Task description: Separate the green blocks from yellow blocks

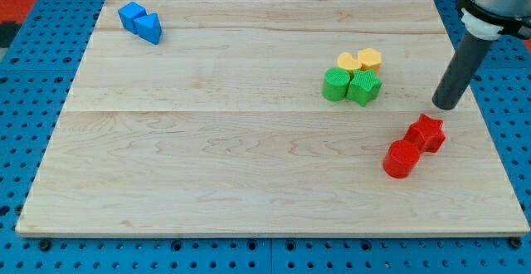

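Note:
Two green blocks sit touching at the view's right of centre: a round green cylinder (336,84) and a green star-like block (364,87). Two yellow blocks touch them from the top side: a yellow heart-like block (348,61) and a yellow hexagon-like block (370,58). All of them form one tight cluster. My tip (446,104) stands on the board to the right of the cluster, well apart from it, above the red blocks.
A red star block (426,132) and a red cylinder (402,159) touch each other below my tip. Two blue blocks (140,22) lie together at the board's top left corner. The wooden board (207,158) rests on a blue pegboard.

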